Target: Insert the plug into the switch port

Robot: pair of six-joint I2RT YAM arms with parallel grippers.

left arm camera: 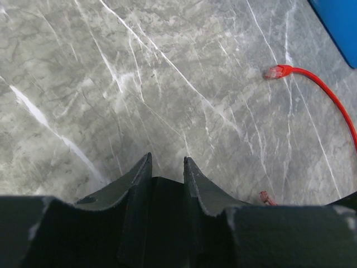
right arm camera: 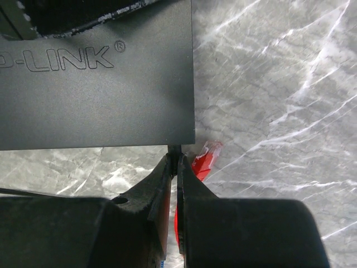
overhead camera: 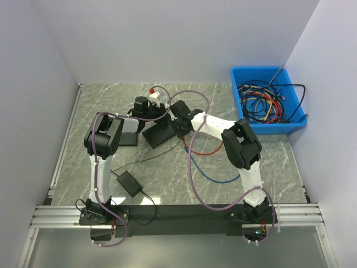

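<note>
The black switch lies mid-table, its lettered top filling the upper left of the right wrist view. My left gripper is at its far side. In the left wrist view its fingers are shut on the switch's dark body. My right gripper is at the switch's right end. Its fingertips are shut on a small dark plug, whose tip touches the switch's edge. The port itself is hidden.
A loose red plug lies on the marble just right of my right fingers; its red cable and a blue cable trail towards me. A blue bin of cables stands back right. A black adapter sits front left.
</note>
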